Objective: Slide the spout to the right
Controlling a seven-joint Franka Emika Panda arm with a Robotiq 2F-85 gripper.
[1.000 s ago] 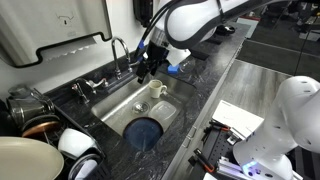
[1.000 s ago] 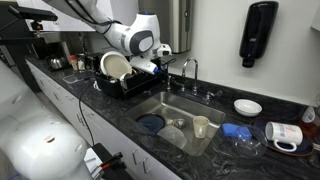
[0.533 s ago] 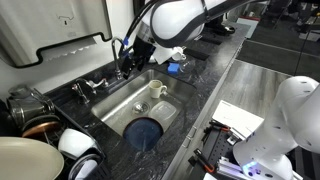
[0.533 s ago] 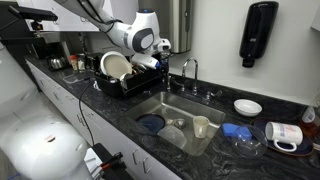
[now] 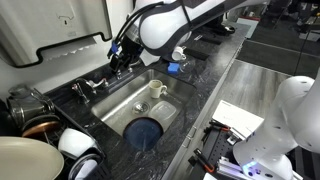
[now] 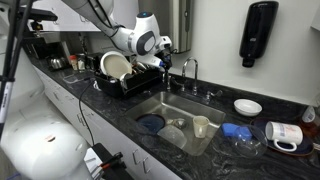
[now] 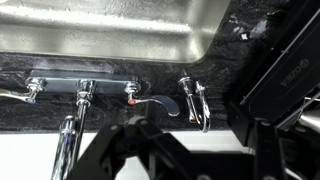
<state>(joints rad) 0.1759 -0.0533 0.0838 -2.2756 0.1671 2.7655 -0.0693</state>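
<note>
The spout (image 7: 196,104) is a thin chrome arched tube rising from a small base on the black counter behind the sink. In an exterior view it stands tall at the sink's back edge (image 6: 190,67). My gripper (image 7: 190,160) is open and empty, with its dark fingers on either side of the spout's lower stem, apart from it. In an exterior view the gripper (image 5: 120,60) hangs at the faucet and hides most of the spout. In an exterior view the gripper (image 6: 165,62) sits just left of the spout.
A chrome tap set with lever handles (image 7: 82,88) stands beside the spout. The steel sink (image 5: 120,105) holds a cup (image 5: 157,90) and a blue bowl (image 5: 145,131). A dish rack with plates (image 6: 125,80) and a white mug (image 6: 283,133) flank the sink.
The arm has swung from above the sink toward the wall, bringing the gripper to the spout. The spout has not visibly moved.
</note>
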